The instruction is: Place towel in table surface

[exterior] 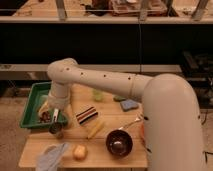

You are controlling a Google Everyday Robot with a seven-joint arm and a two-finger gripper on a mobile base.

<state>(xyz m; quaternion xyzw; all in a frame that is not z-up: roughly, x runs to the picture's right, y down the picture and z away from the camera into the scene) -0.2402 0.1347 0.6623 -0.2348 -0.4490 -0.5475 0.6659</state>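
The towel (52,155) is a crumpled light blue-grey cloth lying on the wooden table (107,159) at its front left corner. My gripper (55,121) hangs from the white arm over the front right corner of the green tray (31,106). It is above and behind the towel, apart from it, with nothing visibly in it.
The tray holds small dark items. On the table are a dark striped block (86,114), a yellow bar (95,129), a dark bowl (119,143), a yellow fruit (80,151), a spoon (131,122), a blue sponge (129,105) and a green cup (98,95).
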